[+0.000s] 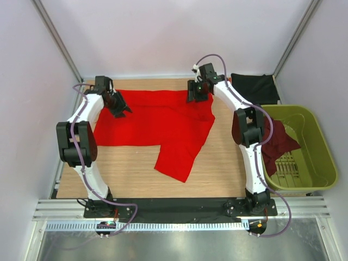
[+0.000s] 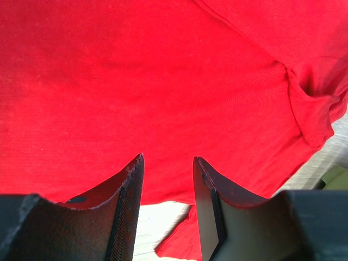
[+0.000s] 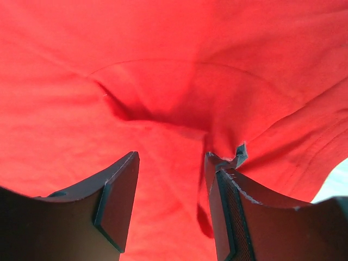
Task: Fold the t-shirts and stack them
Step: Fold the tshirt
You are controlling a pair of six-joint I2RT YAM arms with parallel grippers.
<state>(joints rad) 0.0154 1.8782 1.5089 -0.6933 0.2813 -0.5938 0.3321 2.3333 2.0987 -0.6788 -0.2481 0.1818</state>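
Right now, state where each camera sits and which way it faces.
Top external: fixed above and behind the arms, looking down on the table, red t-shirt and basket; both arms show whole.
Left wrist: on the left arm, facing the red cloth past the left end effector, its two fingers apart.
Right wrist: on the right arm, close over rumpled red cloth, framed by the right end effector, fingers apart.
Shared: both wrist views show the same red t-shirt that the top view sees whole.
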